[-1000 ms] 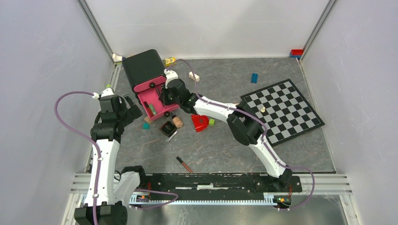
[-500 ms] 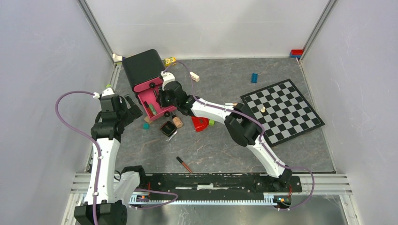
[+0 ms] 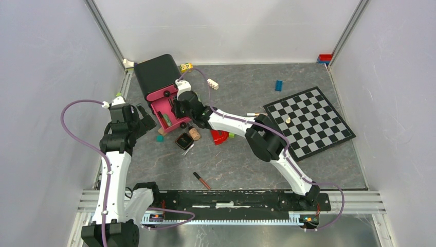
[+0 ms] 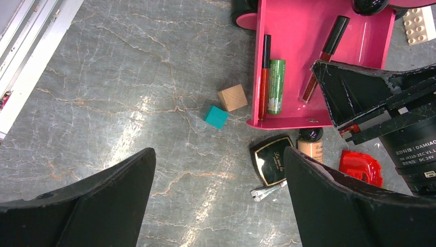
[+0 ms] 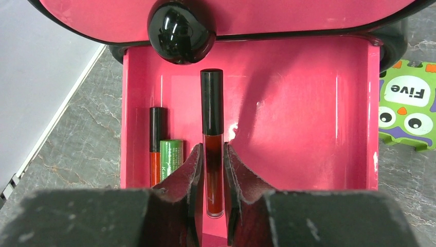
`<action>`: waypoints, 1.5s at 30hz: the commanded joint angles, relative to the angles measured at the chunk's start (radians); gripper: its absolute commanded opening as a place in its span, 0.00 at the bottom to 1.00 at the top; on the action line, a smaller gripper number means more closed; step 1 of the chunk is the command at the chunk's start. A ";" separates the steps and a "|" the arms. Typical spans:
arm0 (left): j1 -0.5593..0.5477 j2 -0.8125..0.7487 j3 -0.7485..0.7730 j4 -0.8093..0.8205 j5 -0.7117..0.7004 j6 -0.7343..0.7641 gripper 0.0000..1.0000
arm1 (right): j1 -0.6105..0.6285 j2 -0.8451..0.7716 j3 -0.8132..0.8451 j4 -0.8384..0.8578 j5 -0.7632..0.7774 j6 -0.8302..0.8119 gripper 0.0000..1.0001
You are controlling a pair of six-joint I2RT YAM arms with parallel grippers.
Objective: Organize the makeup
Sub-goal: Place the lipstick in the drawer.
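So the whole setup sits on a grey marble-look table (image 3: 241, 164), with a chessboard (image 3: 309, 122) lying off on the right side. At the back left there's a black case (image 3: 156, 74) with a pink drawer (image 5: 298, 113) pulled open at the front of it.

The right gripper (image 5: 213, 152) is over that drawer with its fingers nearly together, pressed against both sides of a dark-red tube (image 5: 212, 128). The tube has a black cap and is held up above the drawer floor, cap pointing at the case's round black knob (image 5: 181, 30). The left gripper (image 4: 218, 154) hangs over the table to the left of the drawer, spread wide with nothing between the fingers.

Just outside the drawer's open end lies a square black compact (image 4: 272, 160). Right beside it is a small beige bottle (image 4: 311, 146), black cap toward the drawer lip. A red D-shaped piece (image 4: 361, 167) sits next to the bottle on the far side from the compact.

Along the drawer's left wall there's an orange-red tube (image 5: 156, 139) and a shorter green tube (image 5: 171, 154) lying side by side, touching or nearly so. A slim dark stick (image 3: 202, 180) lies alone on the table, well apart from the rest, toward the arm bases.

Smallest stuff: a wooden cube (image 4: 232, 98) and a teal cube (image 4: 215, 117), close together just left of the drawer.
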 commanded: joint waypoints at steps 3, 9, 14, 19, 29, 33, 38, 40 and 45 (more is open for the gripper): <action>0.000 -0.004 0.006 0.029 0.005 0.012 1.00 | 0.012 -0.010 0.021 0.002 0.050 -0.015 0.01; 0.002 -0.006 0.006 0.029 0.007 0.013 1.00 | 0.016 -0.005 0.022 -0.011 0.059 -0.024 0.01; 0.001 -0.009 0.005 0.029 0.003 0.012 1.00 | 0.018 -0.004 0.015 -0.015 0.069 -0.033 0.02; 0.001 -0.007 0.005 0.029 0.001 0.012 1.00 | 0.018 -0.007 0.011 -0.020 0.075 -0.041 0.03; 0.001 -0.008 0.005 0.029 0.002 0.011 1.00 | 0.019 -0.016 -0.030 -0.007 0.065 -0.036 0.04; 0.001 -0.010 0.005 0.029 0.002 0.011 1.00 | 0.020 -0.008 -0.024 -0.006 0.053 -0.025 0.04; 0.001 -0.008 0.006 0.029 0.002 0.012 1.00 | 0.023 -0.002 -0.007 -0.006 0.052 -0.016 0.05; 0.001 -0.009 0.005 0.029 0.002 0.011 1.00 | 0.025 0.000 0.001 -0.006 0.053 -0.007 0.05; 0.002 -0.010 0.005 0.029 0.001 0.011 1.00 | 0.028 0.012 0.025 -0.009 0.053 0.015 0.06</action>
